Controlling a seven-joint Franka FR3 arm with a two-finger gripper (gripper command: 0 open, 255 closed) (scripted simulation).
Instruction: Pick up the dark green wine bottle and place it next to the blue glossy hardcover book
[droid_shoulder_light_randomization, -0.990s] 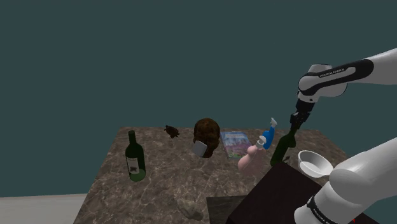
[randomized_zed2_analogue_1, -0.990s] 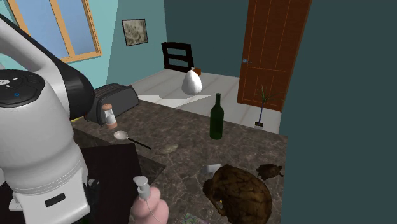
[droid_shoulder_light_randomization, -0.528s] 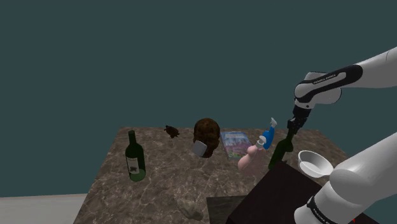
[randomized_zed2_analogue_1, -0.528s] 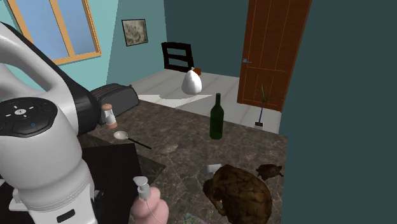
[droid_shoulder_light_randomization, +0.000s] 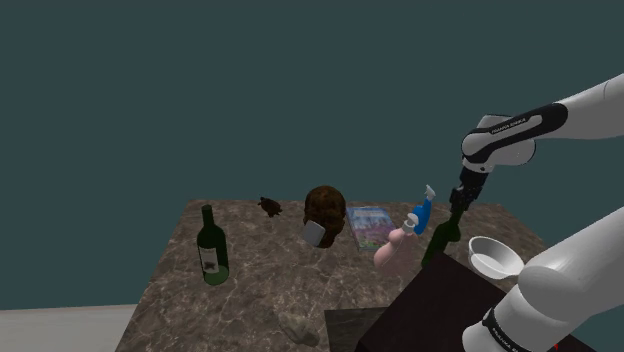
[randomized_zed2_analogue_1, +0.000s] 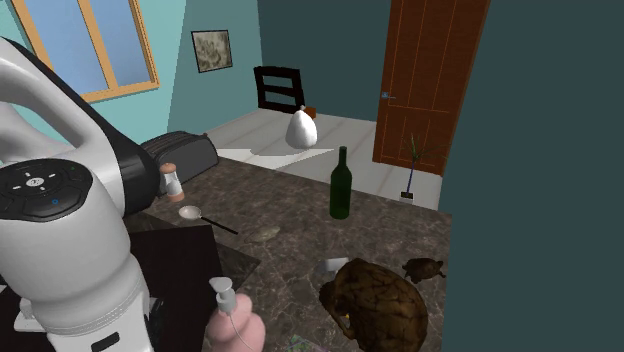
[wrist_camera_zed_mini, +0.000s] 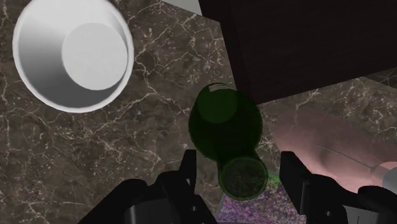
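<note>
Your gripper (wrist_camera_zed_mini: 238, 168) hangs open, holding nothing; the dark green wine bottle (wrist_camera_zed_mini: 226, 124) stands upright straight beneath it, neck between fingers that do not touch.

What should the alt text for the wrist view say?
Top-down look at a dark green wine bottle, its neck between the fingers of the open black gripper, which stand clear of it on both sides. Around it, on a dark marbled counter, are a white bowl and a pink object.
</note>
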